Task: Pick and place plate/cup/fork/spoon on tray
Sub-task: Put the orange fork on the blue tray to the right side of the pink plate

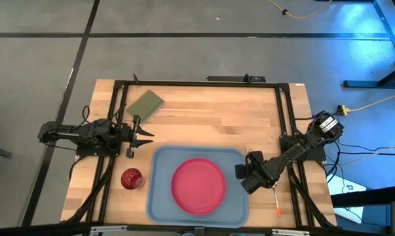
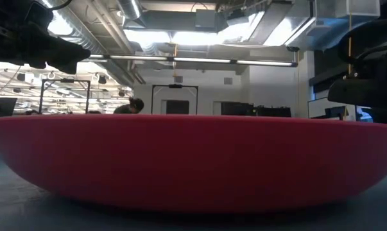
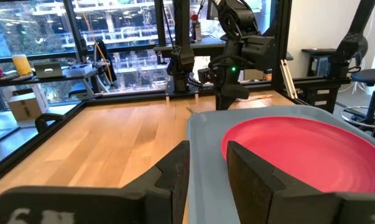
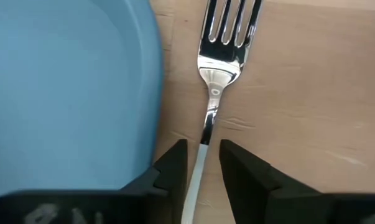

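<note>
Fingers [image 4: 237, 174] of right gripper [image 4: 203, 163] straddle fork [image 4: 221, 56] — beside tray [image 4: 69, 93].

The setting is a robotics lab or industrial research space. Evidence: a butcher-block table [image 1: 210, 124] fitted with a black metal frame [image 1: 197, 83] carrying two arms, standing on a grey concrete floor [image 1: 40, 65] marked with dark lines. Yellow cables [image 1: 374, 101] run across the floor at the right. Exposed ducts [image 2: 103, 25] and strip lights [image 2: 199, 38] line the ceiling. Workbenches stand in front of windows. A person [image 2: 134, 106] sits far off.
</note>
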You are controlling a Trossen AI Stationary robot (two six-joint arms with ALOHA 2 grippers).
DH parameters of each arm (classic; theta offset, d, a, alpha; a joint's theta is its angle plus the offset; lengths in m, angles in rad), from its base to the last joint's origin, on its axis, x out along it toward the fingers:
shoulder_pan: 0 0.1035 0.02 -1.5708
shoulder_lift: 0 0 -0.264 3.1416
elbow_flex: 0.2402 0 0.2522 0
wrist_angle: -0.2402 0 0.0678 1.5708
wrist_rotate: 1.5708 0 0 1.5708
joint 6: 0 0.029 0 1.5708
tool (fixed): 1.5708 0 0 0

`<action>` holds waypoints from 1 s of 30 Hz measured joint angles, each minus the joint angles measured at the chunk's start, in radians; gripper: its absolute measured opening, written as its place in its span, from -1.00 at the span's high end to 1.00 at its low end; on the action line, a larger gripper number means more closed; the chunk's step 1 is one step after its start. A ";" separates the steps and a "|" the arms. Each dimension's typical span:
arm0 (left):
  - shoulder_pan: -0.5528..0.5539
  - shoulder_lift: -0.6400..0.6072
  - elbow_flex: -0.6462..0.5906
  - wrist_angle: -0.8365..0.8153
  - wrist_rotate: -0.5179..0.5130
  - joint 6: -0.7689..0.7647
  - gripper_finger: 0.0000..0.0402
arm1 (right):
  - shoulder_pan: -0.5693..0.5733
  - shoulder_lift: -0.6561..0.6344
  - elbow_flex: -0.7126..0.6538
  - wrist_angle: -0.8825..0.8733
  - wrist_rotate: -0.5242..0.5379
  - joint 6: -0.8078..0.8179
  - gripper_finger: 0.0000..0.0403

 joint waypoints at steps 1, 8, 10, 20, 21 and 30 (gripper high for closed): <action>0.000 0.000 0.000 0.000 0.000 0.000 0.50 | 0.000 0.000 0.000 -0.003 0.000 0.000 0.52; 0.000 0.000 0.000 0.000 0.000 0.000 0.50 | 0.000 0.001 0.000 -0.014 -0.002 0.002 0.54; 0.000 0.000 0.000 0.000 0.000 0.000 0.50 | 0.000 0.002 0.000 -0.014 -0.002 0.002 0.54; 0.000 0.000 0.000 0.000 0.000 0.000 0.50 | 0.000 0.002 -0.003 -0.013 0.003 0.001 0.86; 0.000 0.000 0.000 0.000 0.000 0.000 0.50 | 0.000 0.002 -0.003 -0.012 0.004 0.001 0.91; 0.000 0.000 0.000 0.000 0.000 0.000 0.50 | -0.001 0.002 0.027 -0.051 0.002 0.001 0.89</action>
